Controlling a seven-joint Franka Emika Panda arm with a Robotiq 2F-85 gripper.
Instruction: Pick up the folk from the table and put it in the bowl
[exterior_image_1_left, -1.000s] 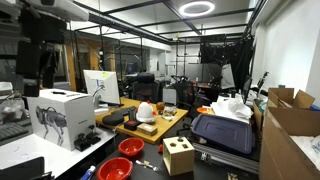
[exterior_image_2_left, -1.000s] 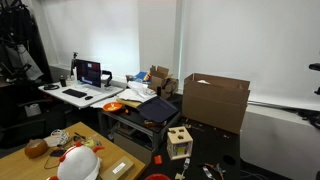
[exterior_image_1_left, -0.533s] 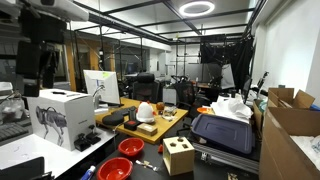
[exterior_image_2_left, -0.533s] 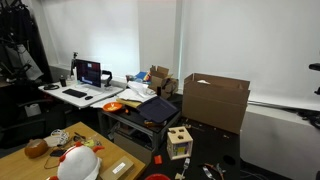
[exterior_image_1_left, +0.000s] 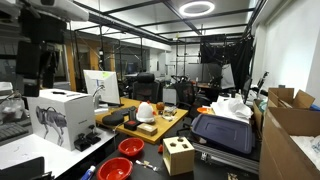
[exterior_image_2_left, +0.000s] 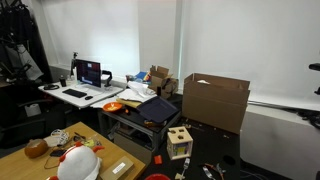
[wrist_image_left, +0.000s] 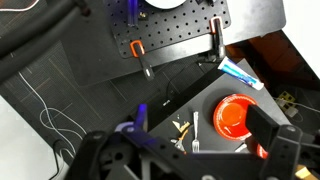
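Observation:
In the wrist view a silver fork (wrist_image_left: 195, 131) lies on the dark table surface, prongs toward the bottom of the picture. A red bowl (wrist_image_left: 233, 114) stands just to its right, empty. My gripper (wrist_image_left: 190, 160) is open and empty, high above both, with one finger at the lower left and the other at the right edge over the bowl's side. In an exterior view the red bowl (exterior_image_1_left: 131, 147) sits on the low dark table; the arm (exterior_image_1_left: 38, 45) hangs at the top left. The fork is too small to make out there.
A second red bowl (exterior_image_1_left: 116, 169) stands near the first. Small orange bits (wrist_image_left: 181, 125) lie beside the fork. A white and blue tube (wrist_image_left: 239, 73) lies beyond the bowl. A black pegboard (wrist_image_left: 170, 35) carries orange-tipped clamps. A wooden cube (exterior_image_1_left: 179, 157) stands nearby.

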